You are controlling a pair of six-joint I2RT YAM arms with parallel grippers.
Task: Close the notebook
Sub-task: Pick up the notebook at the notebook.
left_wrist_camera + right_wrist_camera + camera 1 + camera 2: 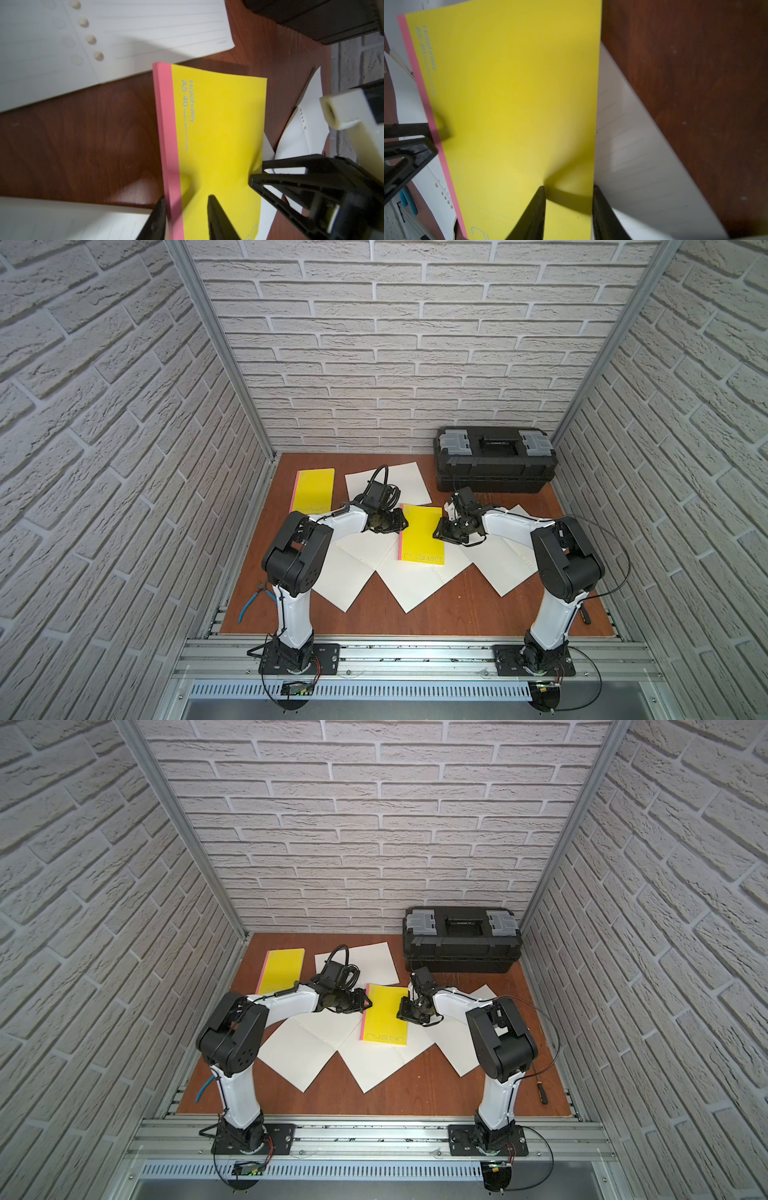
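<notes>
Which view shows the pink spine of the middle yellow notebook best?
The left wrist view: the pink spine runs sharp, nearly full length. The right wrist view shows it partly behind the left fingers; both top views show a thin strip.

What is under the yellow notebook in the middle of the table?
Loose white sheets stick out beneath the notebook at its near end; its far end lies over the wooden table. Its cover hides the rest.

Both our arms reach inward, left gripper (403,522) facing right gripper (436,531), tips down, jaws slightly parted.
</notes>
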